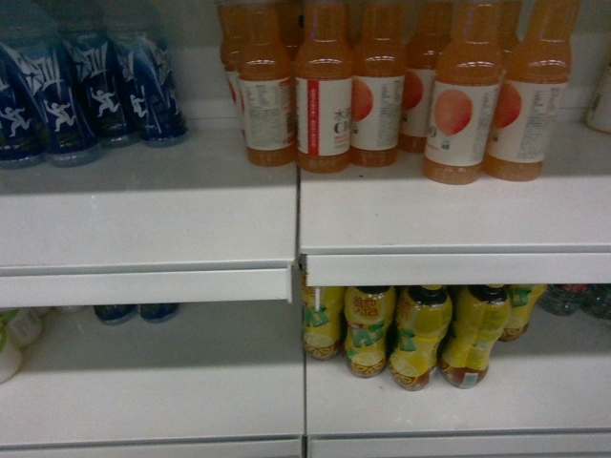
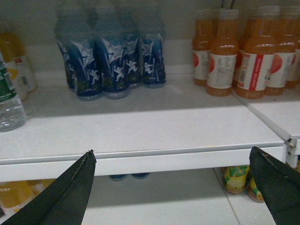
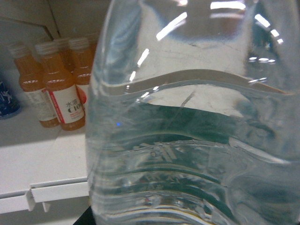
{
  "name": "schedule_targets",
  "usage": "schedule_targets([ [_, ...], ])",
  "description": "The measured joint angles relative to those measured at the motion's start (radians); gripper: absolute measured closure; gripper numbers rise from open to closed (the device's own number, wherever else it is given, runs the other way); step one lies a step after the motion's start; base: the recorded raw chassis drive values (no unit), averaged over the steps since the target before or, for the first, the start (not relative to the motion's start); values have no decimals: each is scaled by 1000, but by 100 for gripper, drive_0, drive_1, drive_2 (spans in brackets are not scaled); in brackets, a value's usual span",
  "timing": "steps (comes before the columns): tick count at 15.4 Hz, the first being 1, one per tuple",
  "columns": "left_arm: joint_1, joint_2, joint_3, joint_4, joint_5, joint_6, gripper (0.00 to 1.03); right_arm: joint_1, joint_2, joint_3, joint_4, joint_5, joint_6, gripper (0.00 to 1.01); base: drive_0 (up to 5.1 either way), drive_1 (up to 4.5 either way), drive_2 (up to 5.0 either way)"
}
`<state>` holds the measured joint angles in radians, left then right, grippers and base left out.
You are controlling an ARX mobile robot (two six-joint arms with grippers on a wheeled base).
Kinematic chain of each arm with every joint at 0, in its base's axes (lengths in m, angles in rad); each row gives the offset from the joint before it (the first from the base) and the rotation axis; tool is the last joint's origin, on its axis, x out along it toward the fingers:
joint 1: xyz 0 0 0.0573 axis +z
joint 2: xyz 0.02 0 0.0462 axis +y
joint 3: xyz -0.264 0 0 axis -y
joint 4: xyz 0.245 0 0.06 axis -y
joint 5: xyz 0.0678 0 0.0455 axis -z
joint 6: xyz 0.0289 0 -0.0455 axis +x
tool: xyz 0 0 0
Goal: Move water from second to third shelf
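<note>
The water (image 3: 187,140), a clear ribbed bottle, fills nearly the whole right wrist view, held off the shelf in front of the orange drinks. My right gripper is shut on it; only a dark sliver of one finger (image 3: 85,219) shows at the bottom left. A second water bottle (image 2: 8,101) with a green label stands at the far left of the upper shelf in the left wrist view. My left gripper (image 2: 172,154) hangs open in front of the shelf's front edge (image 2: 140,161), holding nothing. Neither gripper appears in the head view.
Blue sports-drink bottles (image 1: 86,95) stand at the upper shelf's left and orange juice bottles (image 1: 382,95) at its right. Yellow-green tea bottles (image 1: 410,334) sit on the lower shelf (image 1: 153,382) at the right, with two blue bottle bases (image 1: 136,312) at its back left.
</note>
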<state>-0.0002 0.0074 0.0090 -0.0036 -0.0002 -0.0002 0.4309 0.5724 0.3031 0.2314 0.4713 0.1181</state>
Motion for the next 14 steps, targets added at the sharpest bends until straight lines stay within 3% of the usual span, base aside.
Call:
schedule_targets([
  [14, 0, 0, 0, 0, 0, 0, 5, 1, 0, 0, 2, -2, -3, 59, -490, 251, 251],
])
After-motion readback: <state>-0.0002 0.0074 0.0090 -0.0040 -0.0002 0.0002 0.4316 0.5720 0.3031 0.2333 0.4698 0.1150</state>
